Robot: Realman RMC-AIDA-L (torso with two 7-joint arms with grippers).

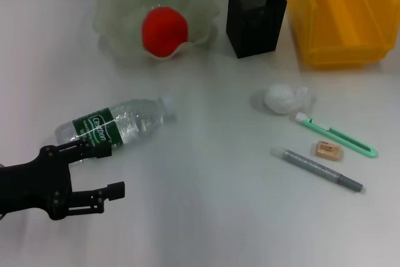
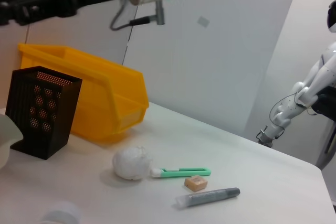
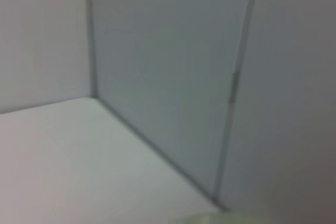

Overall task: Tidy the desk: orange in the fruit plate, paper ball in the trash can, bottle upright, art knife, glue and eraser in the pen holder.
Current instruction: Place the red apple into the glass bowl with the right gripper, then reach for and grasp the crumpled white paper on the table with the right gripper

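Lying flat, bottle (image 1: 115, 124) label reads "C'estbon"

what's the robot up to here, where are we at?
Desk tidy, early on. The orange already sits in the fruit plate. The left gripper is open right beside the bottle, which lies on its side. The paper ball, art knife, eraser and glue lie on the desk, with the pen holder and trash can behind. The right arm is up at the back.

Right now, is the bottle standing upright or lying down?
Lying down. The bottle rests on its side on the desk, cap pointing toward the paper ball.
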